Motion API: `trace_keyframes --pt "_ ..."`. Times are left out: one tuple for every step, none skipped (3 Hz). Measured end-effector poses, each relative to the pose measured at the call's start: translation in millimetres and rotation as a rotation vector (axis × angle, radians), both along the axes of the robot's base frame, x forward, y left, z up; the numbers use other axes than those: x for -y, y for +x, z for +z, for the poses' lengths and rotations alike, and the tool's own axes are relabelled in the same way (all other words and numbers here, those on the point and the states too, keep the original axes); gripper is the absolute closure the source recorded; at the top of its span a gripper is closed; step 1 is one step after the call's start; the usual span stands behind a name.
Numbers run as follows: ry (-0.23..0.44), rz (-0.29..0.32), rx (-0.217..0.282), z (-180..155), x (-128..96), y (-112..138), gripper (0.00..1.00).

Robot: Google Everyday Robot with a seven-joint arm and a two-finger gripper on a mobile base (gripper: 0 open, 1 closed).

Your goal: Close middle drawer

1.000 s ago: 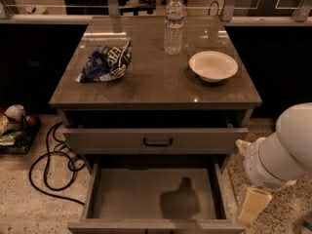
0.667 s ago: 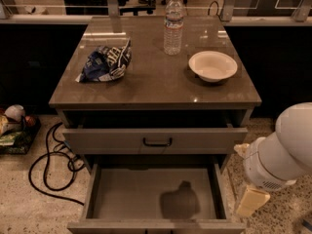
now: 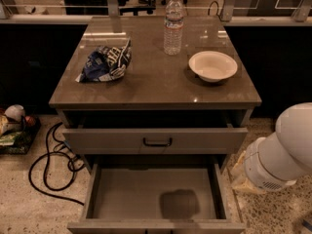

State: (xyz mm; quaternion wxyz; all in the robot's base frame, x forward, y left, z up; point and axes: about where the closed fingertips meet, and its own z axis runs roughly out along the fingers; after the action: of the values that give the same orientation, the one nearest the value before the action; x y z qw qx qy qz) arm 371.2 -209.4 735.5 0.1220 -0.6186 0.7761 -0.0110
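The middle drawer (image 3: 122, 199) is pulled far out at the bottom of the camera view. Its plain grey inside is bare, with a shadow on the floor of it, and its front runs along the lower frame edge. The top drawer (image 3: 112, 140), with a small black bar handle (image 3: 157, 142), stands slightly out above it. My white arm (image 3: 285, 152) comes in from the right. The gripper (image 3: 241, 178), a beige part low beside the arm, sits just right of the open drawer's right side wall.
On the cabinet top (image 3: 156, 89) lie a blue chip bag (image 3: 106, 62), a water bottle (image 3: 173, 24) and a white bowl (image 3: 213, 66). Black cables (image 3: 48, 167) loop on the floor at the left, near a tray of items (image 3: 12, 128).
The gripper has barely moved, but its fingers are closing. The drawers and the items on the cabinet top have not moved.
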Motion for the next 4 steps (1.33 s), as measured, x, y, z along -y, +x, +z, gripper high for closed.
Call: trace_keyframes --pt "-0.001 0.001 0.0 0.2 -0.3 -0.3 0.85" --pt "-0.018 -0.007 -0.029 -9.6 2.9 -3.6 1.0" --pt "-0.047 -0.03 -0.115 -49.5 14.0 -18.8 1.0" --pt "-0.038 -0.03 -0.217 -108.1 13.5 -45.1 1.0"
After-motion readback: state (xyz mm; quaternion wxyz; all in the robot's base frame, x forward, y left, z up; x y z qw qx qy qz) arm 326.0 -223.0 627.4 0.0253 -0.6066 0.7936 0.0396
